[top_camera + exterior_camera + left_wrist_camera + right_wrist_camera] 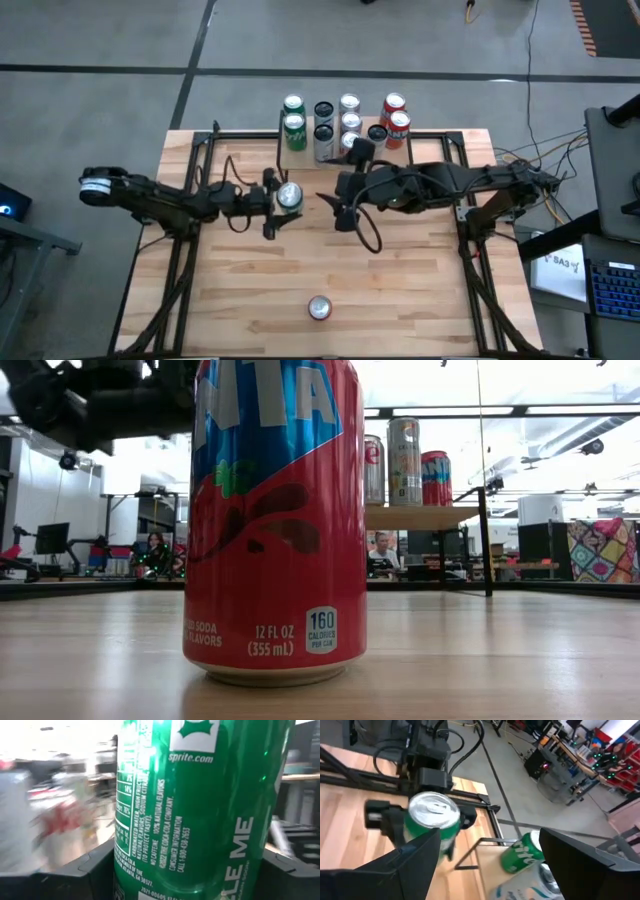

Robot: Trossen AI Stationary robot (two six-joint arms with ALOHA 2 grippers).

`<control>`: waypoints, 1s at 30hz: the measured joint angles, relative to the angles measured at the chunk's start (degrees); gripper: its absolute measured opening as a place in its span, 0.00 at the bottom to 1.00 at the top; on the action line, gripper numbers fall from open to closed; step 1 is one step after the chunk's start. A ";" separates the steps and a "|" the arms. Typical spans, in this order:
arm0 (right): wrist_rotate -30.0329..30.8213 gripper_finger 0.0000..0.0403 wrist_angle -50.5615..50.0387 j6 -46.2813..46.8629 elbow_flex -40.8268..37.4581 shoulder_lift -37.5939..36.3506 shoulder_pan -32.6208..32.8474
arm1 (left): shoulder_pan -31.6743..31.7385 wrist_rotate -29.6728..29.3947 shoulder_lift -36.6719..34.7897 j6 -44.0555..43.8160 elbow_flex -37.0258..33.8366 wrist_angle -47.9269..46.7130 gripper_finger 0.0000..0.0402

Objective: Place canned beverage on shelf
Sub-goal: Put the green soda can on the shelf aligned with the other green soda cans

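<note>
My left gripper [282, 200] is shut on a green Sprite can [290, 194] left of the table's middle; the can fills the left wrist view [200, 810]. My right gripper [338, 212] is open and empty just right of that can, and its wrist view shows the can [432, 817] ahead of it. The shelf [297, 153] stands at the table's far edge with several cans [345, 120] upright on its top board [420, 517]. A red can [319, 308] stands upright on the table near the front edge, filling the low view [275, 520]. My left gripper pinches the green can's side wall [125, 865] between its two fingers [85, 875], one on each side of the can. The fingers come level from the table's left. The can stands upright in the hold; its bottom is hidden.
Black frame bars [185, 250] run along the table's left and right sides. Cables [365, 235] hang from the right arm. Bare wood lies between the grippers and the red can. People and desks show in the room beyond [380, 550].
</note>
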 joint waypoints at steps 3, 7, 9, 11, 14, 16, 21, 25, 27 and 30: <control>-0.07 0.81 -2.28 -1.01 1.07 -0.49 -0.84 | 3.75 6.66 -0.15 0.79 2.13 -3.05 0.73; -1.49 0.81 -3.49 -0.76 1.94 -0.71 -2.13 | 7.57 14.17 -0.18 1.43 3.97 -3.63 0.73; -1.51 0.81 -3.59 -0.57 2.11 -0.71 -2.53 | 8.71 15.94 -0.35 0.98 4.46 -3.77 0.73; -1.69 0.81 -3.57 -0.10 2.41 -0.71 -2.88 | 9.31 15.93 -0.44 0.82 4.55 -4.01 0.73; -4.39 0.81 -3.45 -0.10 3.50 -0.54 -3.63 | 9.40 15.57 -0.78 0.75 4.59 -4.22 0.73; -6.91 0.81 -3.45 0.11 4.59 -0.52 -4.33 | 9.53 15.60 -1.60 0.74 4.57 -4.18 0.73; -10.42 0.81 -3.29 -0.05 5.88 -0.54 -7.59 | 11.19 15.41 -4.99 1.15 4.61 -4.00 0.73; -10.62 0.81 -3.25 -1.28 5.88 0.16 -11.15 | 13.73 15.78 -8.23 2.18 4.61 -7.47 0.73; -12.59 0.81 -3.28 -2.19 6.39 0.92 -13.26 | 14.94 15.78 -9.46 1.86 4.61 -9.35 0.73; -19.37 0.81 -4.04 -2.24 7.92 2.27 -15.86 | 15.54 15.64 -10.92 -1.73 4.63 -9.80 0.73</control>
